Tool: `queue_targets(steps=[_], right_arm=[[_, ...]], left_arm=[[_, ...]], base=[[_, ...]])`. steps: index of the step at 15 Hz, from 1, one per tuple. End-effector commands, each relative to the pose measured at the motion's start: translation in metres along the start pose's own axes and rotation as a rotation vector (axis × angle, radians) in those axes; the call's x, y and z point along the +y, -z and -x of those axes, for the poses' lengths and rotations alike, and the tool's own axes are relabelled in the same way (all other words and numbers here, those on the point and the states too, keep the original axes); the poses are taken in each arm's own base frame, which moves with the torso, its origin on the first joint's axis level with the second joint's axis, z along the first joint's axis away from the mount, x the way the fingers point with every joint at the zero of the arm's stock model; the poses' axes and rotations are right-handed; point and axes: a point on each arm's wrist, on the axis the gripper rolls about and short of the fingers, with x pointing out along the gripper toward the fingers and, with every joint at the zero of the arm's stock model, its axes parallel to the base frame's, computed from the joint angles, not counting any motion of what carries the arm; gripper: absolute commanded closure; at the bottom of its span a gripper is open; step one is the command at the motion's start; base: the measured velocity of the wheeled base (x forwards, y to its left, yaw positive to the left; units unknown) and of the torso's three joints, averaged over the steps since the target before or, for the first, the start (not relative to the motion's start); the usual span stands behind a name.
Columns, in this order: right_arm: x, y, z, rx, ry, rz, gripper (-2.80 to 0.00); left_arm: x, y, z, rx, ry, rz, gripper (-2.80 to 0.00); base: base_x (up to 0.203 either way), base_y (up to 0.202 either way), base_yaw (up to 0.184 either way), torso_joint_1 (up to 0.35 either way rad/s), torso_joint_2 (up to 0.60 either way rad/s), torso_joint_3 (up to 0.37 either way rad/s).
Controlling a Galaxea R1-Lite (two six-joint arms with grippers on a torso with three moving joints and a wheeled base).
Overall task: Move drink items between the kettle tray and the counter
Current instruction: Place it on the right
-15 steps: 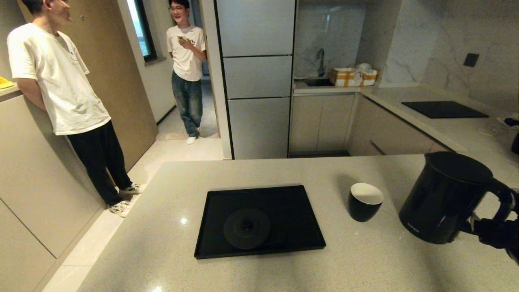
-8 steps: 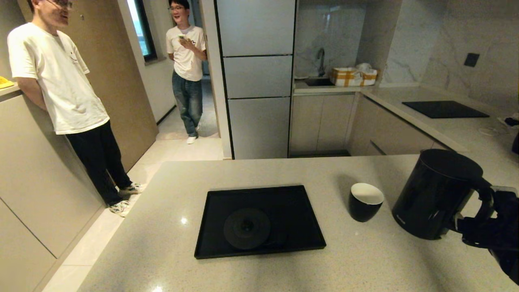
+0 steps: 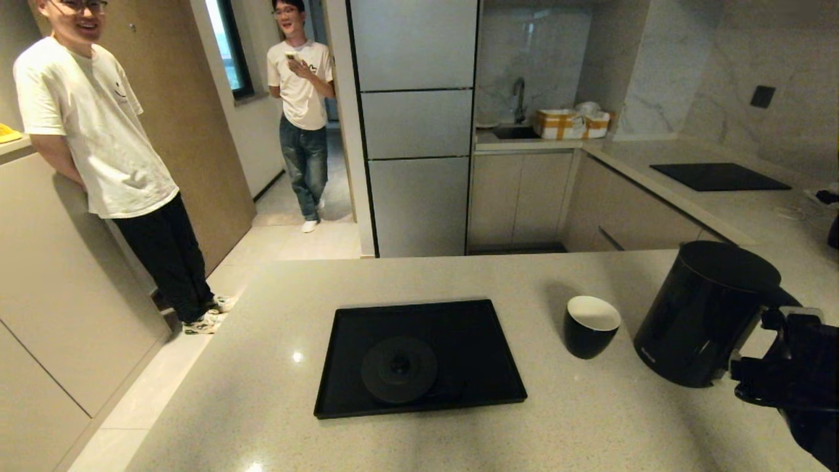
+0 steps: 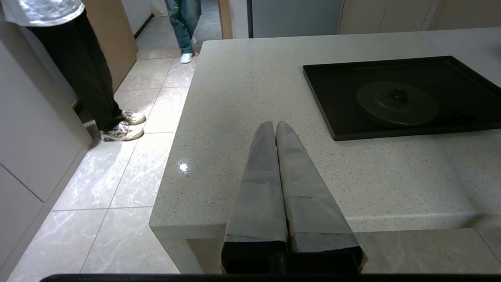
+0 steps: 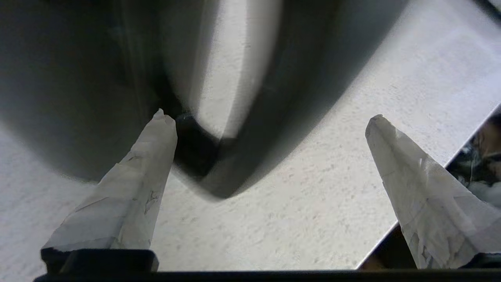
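Right pincer (image 5: 266, 117) spread wide at the kettle (image 3: 704, 314) handle.
We judge it ungripped; kettle stands on table (image 3: 459, 446), tray (image 3: 419, 406) bare; left pincer (image 4: 274, 127) together.

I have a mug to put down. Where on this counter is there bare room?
Bare counter lies behind the tray, left of it to the edge, and along the near edge. The tray holds only its base disc. It is crowded on the right: cup, kettle, right end effector.

Head camera looks down across the counter (image 3: 459, 275); left wrist camera shares its tray (image 4: 336, 133); right wrist sits close.
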Motion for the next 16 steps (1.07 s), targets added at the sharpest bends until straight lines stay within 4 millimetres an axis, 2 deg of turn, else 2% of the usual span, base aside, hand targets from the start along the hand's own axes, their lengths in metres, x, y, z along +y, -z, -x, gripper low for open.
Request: queue_targets(steps=[1, 3, 6, 12, 16], right_arm=[[0.009, 0.001, 0.003, 0.002, 0.009, 0.023, -2.80], [0.023, 0.001, 0.007, 0.001, 0.071, 0.059, -2.80], [0.031, 0.000, 0.009, -0.008, 0.077, 0.084, -2.80], [0.031, -0.010, 0.029, -0.056, 0.059, 0.081, -2.80], [0.019, -0.047, 0.077, -0.259, -0.017, -0.006, -2.80]], left_arm=[[0.000, 0.000, 0.000, 0.000, 0.000, 0.000, 0.00], [0.000, 0.000, 0.000, 0.000, 0.000, 0.000, 0.00], [0.000, 0.000, 0.000, 0.000, 0.000, 0.000, 0.00], [0.000, 0.000, 0.000, 0.000, 0.000, 0.000, 0.00], [0.000, 0.000, 0.000, 0.000, 0.000, 0.000, 0.00]], base=[[0.000, 0.000, 0.000, 0.000, 0.00, 0.000], [0.000, 0.000, 0.000, 0.000, 0.00, 0.000], [0.000, 0.000, 0.000, 0.000, 0.00, 0.000], [0.000, 0.000, 0.000, 0.000, 0.00, 0.000], [0.000, 0.000, 0.000, 0.000, 0.00, 0.000]])
